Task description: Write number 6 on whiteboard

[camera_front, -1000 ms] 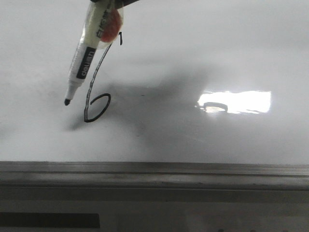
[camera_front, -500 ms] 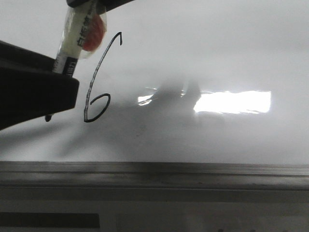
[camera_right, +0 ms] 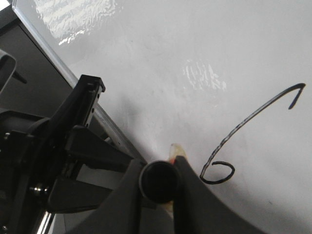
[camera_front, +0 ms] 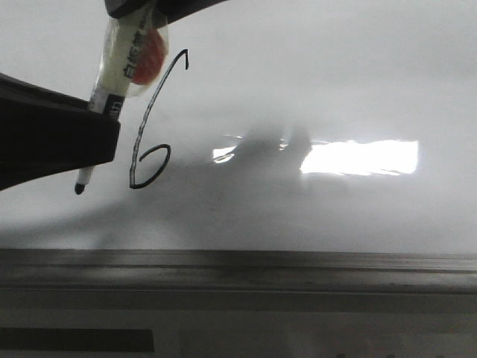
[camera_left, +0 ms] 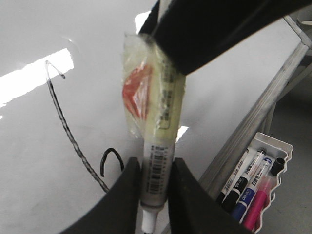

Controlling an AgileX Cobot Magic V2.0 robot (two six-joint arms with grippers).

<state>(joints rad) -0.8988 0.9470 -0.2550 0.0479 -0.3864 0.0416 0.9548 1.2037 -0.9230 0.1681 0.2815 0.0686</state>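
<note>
The number 6 is drawn in thin black line on the whiteboard, a slanted stem with a small loop at its bottom. A white marker with a red sticker under clear tape hangs just left of the digit, its black tip just off the board or touching it, I cannot tell which. My right gripper is shut on the marker's top end. My left gripper reaches in from the left and is shut on the barcoded barrel. The digit also shows in both wrist views.
A grey metal strip edges the board below, with a dark ledge under it. A white tray beside the board's edge holds several capped markers. The left arm's black body sits close beside the right gripper.
Earlier only the right gripper held the marker. The left gripper then came in from the left and closed on the barrel. The marker has shifted slightly left.
</note>
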